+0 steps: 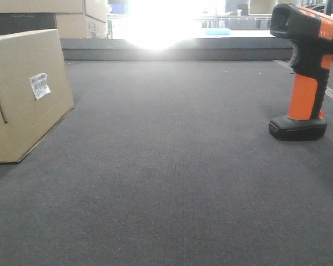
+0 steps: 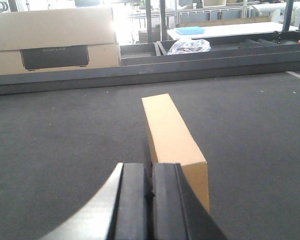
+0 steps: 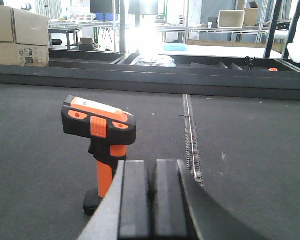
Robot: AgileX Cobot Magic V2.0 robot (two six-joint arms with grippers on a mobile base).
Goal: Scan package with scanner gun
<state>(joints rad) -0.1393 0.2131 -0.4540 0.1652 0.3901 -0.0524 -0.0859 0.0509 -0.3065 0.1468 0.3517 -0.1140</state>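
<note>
In the front-facing view the scanner gun [image 1: 305, 72] stands upright on its flat black base at the right, its long axis vertical and its black head aimed left across the surface. Its handle is orange, and an orange stripe crosses the top of the head. The package [image 1: 23, 94] sits at the far left, well apart from the scanner, a plain tan cardboard box showing a small white barcode label [image 1: 40, 85] and a thin dark slot mark. Both rest on a dark grey carpet-like surface [image 1: 172, 183] bounded at the back by a low dark ledge; strong glare whitens the room behind.

In the left wrist view the package [image 2: 172, 137] lies just ahead of the left gripper [image 2: 151, 200], its long axis running away from the camera, the narrow top face in sight. The gripper's black pads are pressed together with nothing between them. Behind the ledge stands a tan carton with a broad black band [image 2: 55, 42], and beyond it a white table bearing a blue tray.

In the right wrist view the scanner gun [image 3: 101, 145] stands upright just ahead and left of the right gripper [image 3: 151, 200], head pointing left. This gripper's pads also meet, holding nothing. A metal strip [image 3: 191, 140] runs along the surface, with shelving and cartons in the room behind.
</note>
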